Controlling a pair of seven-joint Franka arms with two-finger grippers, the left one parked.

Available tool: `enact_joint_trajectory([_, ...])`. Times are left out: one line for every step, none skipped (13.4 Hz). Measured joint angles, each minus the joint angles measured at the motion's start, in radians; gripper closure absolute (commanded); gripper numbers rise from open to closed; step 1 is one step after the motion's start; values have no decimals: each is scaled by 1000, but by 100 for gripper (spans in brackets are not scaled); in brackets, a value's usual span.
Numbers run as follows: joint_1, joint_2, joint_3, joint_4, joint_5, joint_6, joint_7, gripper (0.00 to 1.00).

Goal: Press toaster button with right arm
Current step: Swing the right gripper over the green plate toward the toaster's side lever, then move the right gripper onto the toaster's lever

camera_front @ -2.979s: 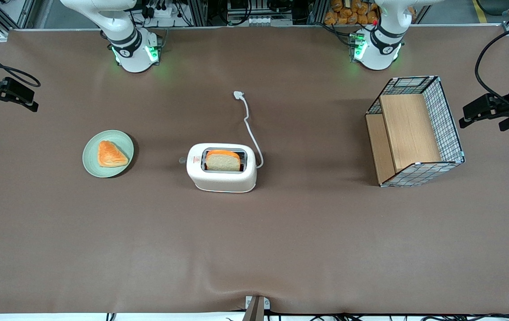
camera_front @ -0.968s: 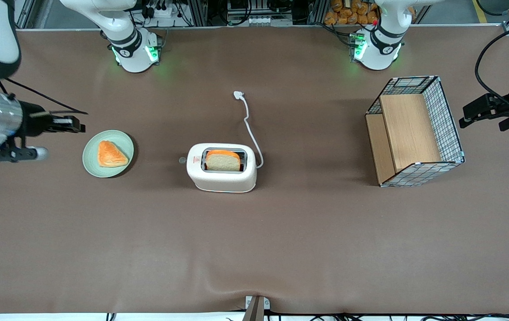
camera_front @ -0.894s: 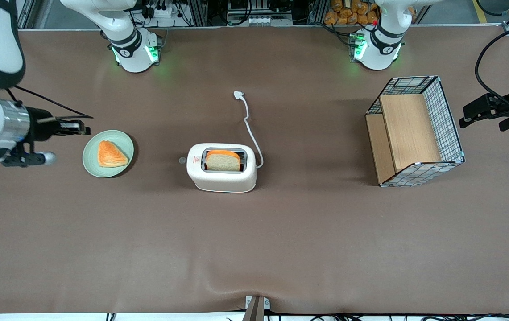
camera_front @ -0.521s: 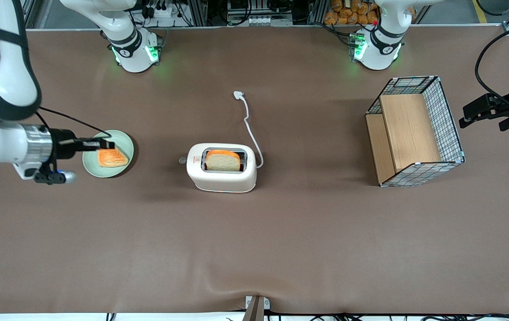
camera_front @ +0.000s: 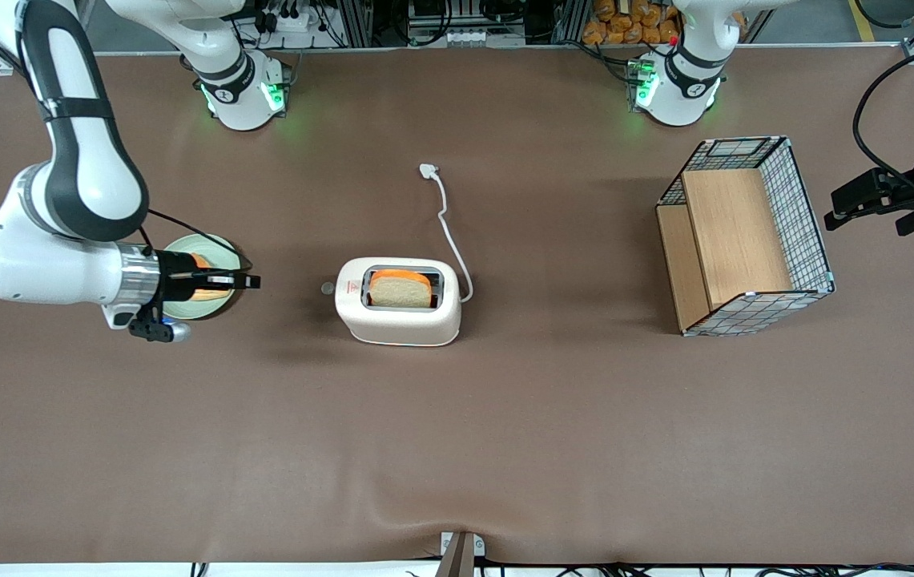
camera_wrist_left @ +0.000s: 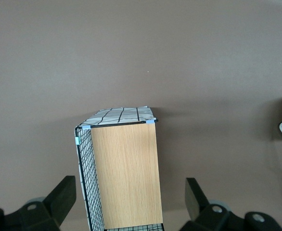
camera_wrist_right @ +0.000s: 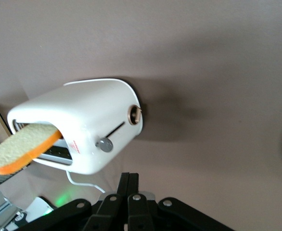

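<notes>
The white toaster (camera_front: 397,312) stands mid-table with a slice of bread (camera_front: 400,290) in its slot and its white cord (camera_front: 448,228) trailing away from the front camera. Its pale-grey button (camera_front: 328,287) juts from the end that faces the working arm. The right arm (camera_front: 64,264) reaches in low over a green plate (camera_front: 200,238). Its gripper (camera_front: 253,281) is shut and empty, pointing at the button with a gap between them. In the right wrist view the shut gripper (camera_wrist_right: 129,176) points at the toaster (camera_wrist_right: 83,115), and the button (camera_wrist_right: 104,144) sits at the end of its lever slot.
The green plate holds an orange pastry (camera_front: 199,261), mostly hidden under the gripper. A round dial (camera_wrist_right: 134,115) sits on the toaster's end beside the button. A wire basket with wooden panels (camera_front: 745,232) lies toward the parked arm's end of the table and shows in the left wrist view (camera_wrist_left: 124,173).
The right arm has swung in from the table's edge, over the plate, toward the toaster's button end. The toaster, bread and basket have not moved.
</notes>
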Motion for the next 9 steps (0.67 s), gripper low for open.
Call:
enact_joint_trajectory([8,0,0,-15,39,22,0,100])
enact_joint_trajectory([18,0,0,-33,70,48,-1,100])
enact_joint_trajectory([33,1,1,-51,86,78,-1,100])
enact_joint_trajectory([48,1,1,-66,96,106,-1,100])
enact_joint_trajectory([61,2,1,-76,101,126,-1,100])
enact_joint_trajectory([73,5,2,-83,103,138,-1,100])
enact_joint_trajectory([82,10,2,-87,104,144,0,100])
enact_joint_trajectory([88,15,2,-88,105,146,0,100])
enact_joint_trajectory([93,20,2,-91,106,147,0,100])
